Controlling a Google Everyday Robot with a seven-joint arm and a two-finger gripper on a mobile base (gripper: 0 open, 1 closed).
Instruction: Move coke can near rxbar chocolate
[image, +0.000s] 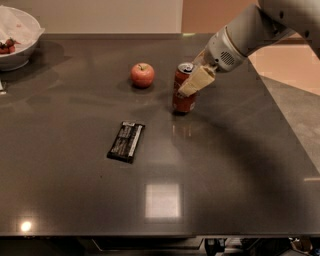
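Observation:
The red coke can (182, 101) stands upright right of the table's middle, its silver top showing. My gripper (190, 85) comes in from the upper right and is shut on the can; one pale finger (197, 80) lies across its front and the other is hidden behind it. The rxbar chocolate (126, 142), a flat black-wrapped bar with pale lettering, lies on the dark table (240, 175) to the lower left of the can, about one bar length away from it.
A red apple (142, 75) sits just left of the can. A white bowl (17, 40) with red fruit stands at the far left corner. The table's right edge runs diagonally beyond my arm (240, 40).

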